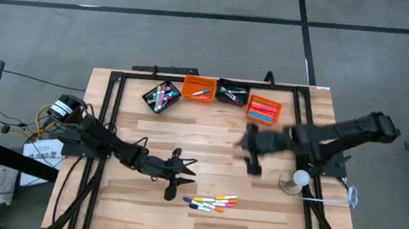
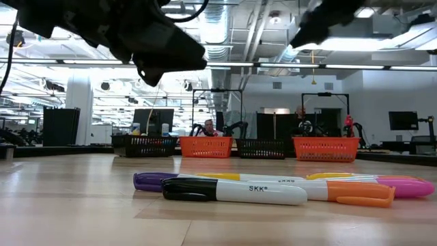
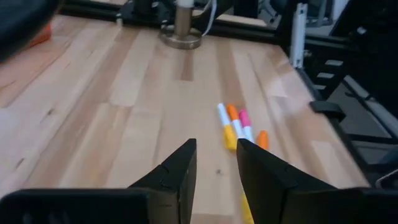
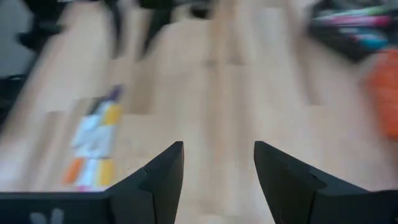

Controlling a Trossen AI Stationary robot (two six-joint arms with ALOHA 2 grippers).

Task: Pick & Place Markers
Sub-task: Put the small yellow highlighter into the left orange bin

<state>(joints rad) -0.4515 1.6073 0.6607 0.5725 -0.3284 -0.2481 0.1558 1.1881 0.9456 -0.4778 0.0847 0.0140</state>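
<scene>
Where it lies frontmost, one marker (image 2: 235, 191) reads "SKK".

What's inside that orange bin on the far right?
The rightmost orange bin holds several markers, pink, orange and blue, lying side by side. Anything beneath them is hidden.

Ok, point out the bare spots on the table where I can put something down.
Bare wood lies between the bins along the far edge and the loose markers near the front, though both claws hang there: left claw, right claw. The front left corner is also bare.
</scene>
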